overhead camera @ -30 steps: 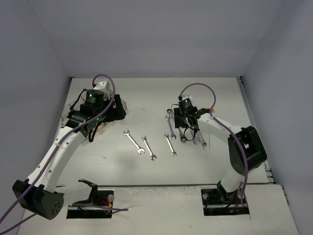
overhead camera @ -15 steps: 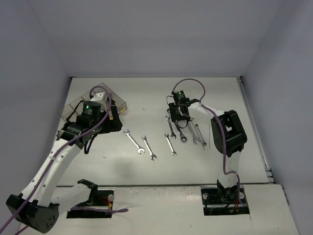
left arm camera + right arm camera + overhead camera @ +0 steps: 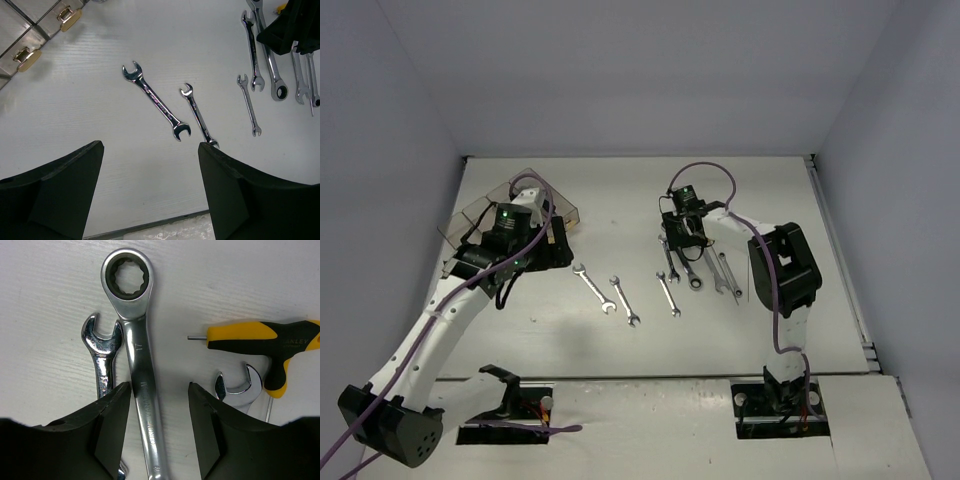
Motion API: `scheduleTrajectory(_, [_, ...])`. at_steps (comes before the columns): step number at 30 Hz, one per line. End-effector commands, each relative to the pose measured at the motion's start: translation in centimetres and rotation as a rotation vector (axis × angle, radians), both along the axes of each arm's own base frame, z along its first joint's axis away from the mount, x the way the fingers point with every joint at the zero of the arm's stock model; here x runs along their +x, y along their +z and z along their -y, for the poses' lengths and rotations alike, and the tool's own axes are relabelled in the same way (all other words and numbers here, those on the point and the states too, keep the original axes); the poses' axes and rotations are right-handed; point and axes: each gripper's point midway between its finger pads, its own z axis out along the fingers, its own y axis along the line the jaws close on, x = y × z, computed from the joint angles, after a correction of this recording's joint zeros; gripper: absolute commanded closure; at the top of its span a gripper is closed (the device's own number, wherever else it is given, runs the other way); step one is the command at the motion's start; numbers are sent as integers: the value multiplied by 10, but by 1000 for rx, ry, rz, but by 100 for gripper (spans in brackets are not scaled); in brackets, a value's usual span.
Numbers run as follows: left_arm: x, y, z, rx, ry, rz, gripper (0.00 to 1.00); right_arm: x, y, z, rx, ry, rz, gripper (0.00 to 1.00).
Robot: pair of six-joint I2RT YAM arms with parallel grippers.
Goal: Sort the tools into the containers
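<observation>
Smoky plastic bins (image 3: 480,213): joined in a row at the far-left corner of the table (image 3: 620,335), partly hidden under the left arm.
Left pincer (image 3: 150,192): jaws spread wide with nothing between them, hanging above bare table just right of the bins.
Open-ended wrenches: a larger wrench (image 3: 156,101) and a slimmer wrench (image 3: 199,116) lie flat mid-table, near each other and slanted alike.
Right pincer (image 3: 156,425): about half open, one finger on each side of the ring wrench (image 3: 137,355). A gap shows on its right, so it is not clamped.
Hex key (image 3: 260,337): yellow-handled, lying right of the ring wrench and apart from it.
</observation>
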Motion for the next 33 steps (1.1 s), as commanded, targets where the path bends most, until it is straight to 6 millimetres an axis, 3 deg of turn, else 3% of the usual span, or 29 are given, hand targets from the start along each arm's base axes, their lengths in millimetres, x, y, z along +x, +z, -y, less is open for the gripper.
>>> scheduleTrajectory(1, [11,17,9,-17,-35,46,26,-39,-22,9,-25,10,-148,54])
scheduleTrajectory(13, [21,18,23,6,-83,36,26,-68,-35,17,-129,22,-282,59])
scheduleTrajectory(23, [25,18,28,11,-104,33,26,-74,-40,6,-126,84,-322,63])
scheduleTrajectory(26, [26,17,31,6,-109,34,26,-73,-46,5,-132,89,-334,75])
scheduleTrajectory(30, [29,16,38,-6,-117,38,26,-73,-53,6,-144,91,-345,99])
scheduleTrajectory(33, [32,14,46,-26,-120,36,26,-68,-52,12,-174,76,-325,100])
